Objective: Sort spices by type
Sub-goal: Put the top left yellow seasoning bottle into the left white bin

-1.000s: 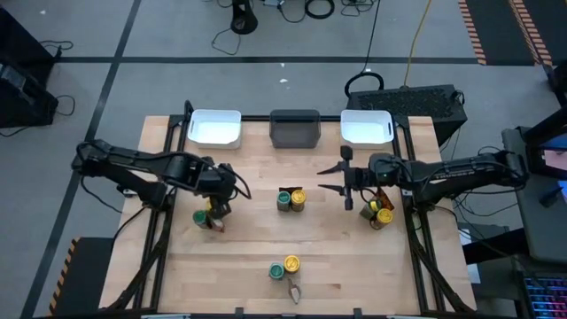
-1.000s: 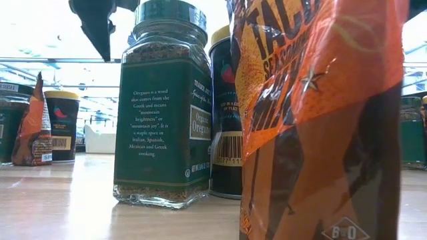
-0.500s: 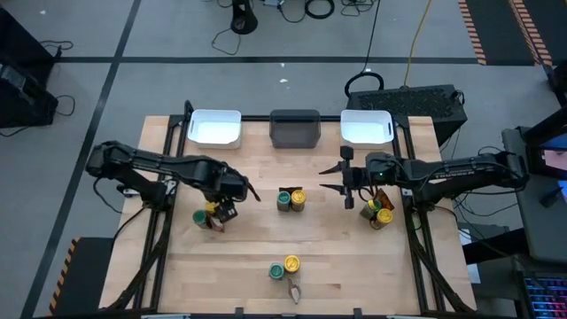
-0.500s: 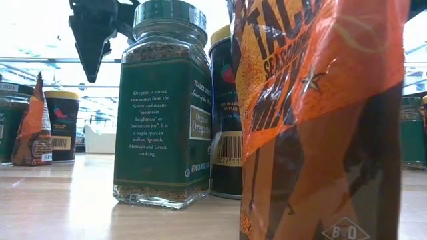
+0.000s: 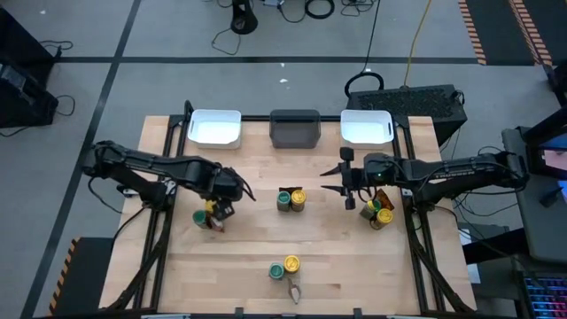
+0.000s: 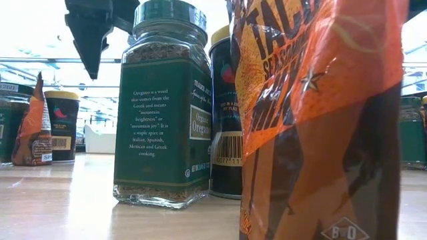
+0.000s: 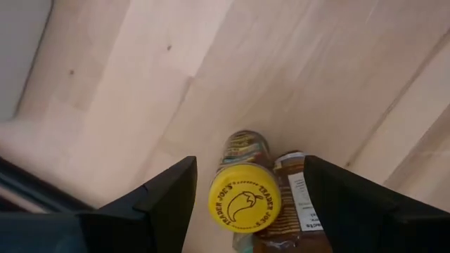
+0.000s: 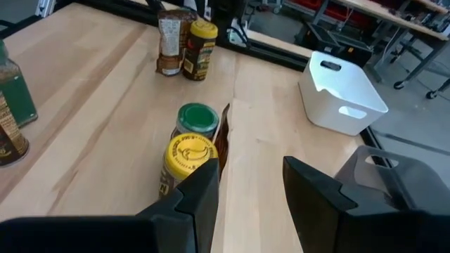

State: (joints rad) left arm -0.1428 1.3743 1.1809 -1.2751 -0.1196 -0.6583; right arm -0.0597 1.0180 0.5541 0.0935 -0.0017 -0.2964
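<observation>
Even overhead light falls on the pale tabletop (image 5: 266, 257), and the arms cast only faint, soft shadows. Seen from table height, the room behind is blown out to white glare, and the nearest orange packet (image 6: 320, 120) looms large and soft. Both wrist pictures look slightly blurred, with dark fingers (image 7: 162, 204) in shade.

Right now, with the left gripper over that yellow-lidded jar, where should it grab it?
Probably around the round yellow lid, coming straight down. The yellow-lidded jar stands upright, and the left gripper is open with a finger on either side. A packet crowds one side, so care there.
</observation>
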